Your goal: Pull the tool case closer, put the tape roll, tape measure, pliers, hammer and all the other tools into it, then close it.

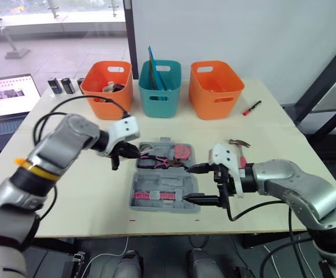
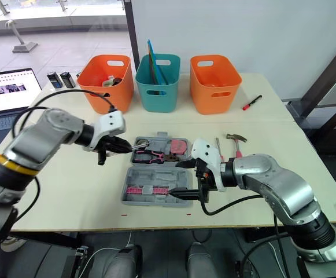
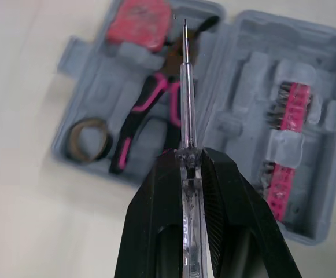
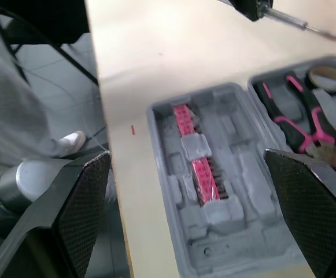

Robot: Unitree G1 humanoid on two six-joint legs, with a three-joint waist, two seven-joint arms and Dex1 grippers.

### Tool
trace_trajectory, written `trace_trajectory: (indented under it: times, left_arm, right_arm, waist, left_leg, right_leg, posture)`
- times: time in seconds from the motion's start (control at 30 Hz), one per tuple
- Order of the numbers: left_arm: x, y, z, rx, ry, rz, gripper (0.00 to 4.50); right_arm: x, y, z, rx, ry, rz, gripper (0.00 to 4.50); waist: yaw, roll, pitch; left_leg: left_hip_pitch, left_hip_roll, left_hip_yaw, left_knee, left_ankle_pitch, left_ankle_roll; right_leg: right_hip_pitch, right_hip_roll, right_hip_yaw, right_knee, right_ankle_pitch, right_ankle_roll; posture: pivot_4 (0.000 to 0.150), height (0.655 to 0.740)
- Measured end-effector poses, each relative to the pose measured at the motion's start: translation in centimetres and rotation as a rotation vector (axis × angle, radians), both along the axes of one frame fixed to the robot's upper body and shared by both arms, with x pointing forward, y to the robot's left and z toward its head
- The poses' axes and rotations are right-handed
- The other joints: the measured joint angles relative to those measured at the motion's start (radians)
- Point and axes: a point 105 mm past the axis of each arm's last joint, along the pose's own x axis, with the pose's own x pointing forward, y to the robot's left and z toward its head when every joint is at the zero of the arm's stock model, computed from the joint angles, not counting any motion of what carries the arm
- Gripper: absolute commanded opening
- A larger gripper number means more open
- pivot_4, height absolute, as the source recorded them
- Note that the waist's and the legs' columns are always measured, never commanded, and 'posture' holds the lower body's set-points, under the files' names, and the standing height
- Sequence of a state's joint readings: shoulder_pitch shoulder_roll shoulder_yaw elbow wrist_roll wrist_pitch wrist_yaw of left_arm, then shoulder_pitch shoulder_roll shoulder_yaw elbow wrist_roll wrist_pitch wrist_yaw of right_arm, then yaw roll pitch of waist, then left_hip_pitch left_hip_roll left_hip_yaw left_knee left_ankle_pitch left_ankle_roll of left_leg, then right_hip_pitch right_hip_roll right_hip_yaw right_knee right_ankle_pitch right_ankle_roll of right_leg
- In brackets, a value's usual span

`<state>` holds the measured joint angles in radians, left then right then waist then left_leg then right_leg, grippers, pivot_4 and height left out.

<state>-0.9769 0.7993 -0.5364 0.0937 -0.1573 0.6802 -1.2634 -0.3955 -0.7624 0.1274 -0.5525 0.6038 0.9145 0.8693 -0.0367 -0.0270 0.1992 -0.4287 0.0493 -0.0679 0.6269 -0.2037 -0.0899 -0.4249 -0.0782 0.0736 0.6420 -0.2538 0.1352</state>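
The left pincer [image 3: 191, 155] clamps a clear-handled screwdriver [image 3: 186, 98] over the open tool case [image 1: 137, 191]; right pincer [image 1: 189, 184] gapes apart beside it.

A pale wooden table [image 1: 81, 197] stood in daylight. Behind the table rose a white wall [image 1: 243, 35]. Beyond the table's far-left corner, a window [image 1: 58, 11] showed a bright tiled terrace [image 1: 58, 55]. An open laptop [image 1: 6, 101] sat just off the table's left edge. A dark slanted beam [image 1: 329, 75] ran past its right side.
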Motion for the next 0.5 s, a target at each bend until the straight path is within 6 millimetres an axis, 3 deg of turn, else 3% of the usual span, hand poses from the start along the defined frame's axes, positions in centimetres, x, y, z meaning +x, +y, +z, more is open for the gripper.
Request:
trace_trajectory:
  times: [0.23, 0.5]
  left_arm:
    - [0.7, -1.5, -2.7, 0.234, 0.126, -0.137, 0.06]
    - [1.5, -3.7, -5.5, 0.342, 0.134, -0.202, 0.06]
  right_arm:
    - [-0.4, -0.5, -0.9, -0.015, -0.010, -0.070, 4.50]
    - [-0.2, -0.8, -0.9, -0.021, -0.025, -0.107, 4.50]
  waist:
    - [-0.004, 0.000, 0.000]
    - [-0.005, 0.000, 0.000]
  left_leg:
    - [0.000, 0.000, 0.000, 0.000, 0.000, 0.000]
    - [-0.001, 0.000, 0.000, 0.000, 0.000, 0.000]
  right_leg:
    - [-0.001, 0.000, 0.000, 0.001, 0.000, 0.000]
    - [-0.001, 0.000, 0.000, 0.002, 0.000, 0.001]
  posture:
    - [0.150, 0.7344]
    - [0.150, 0.7344]
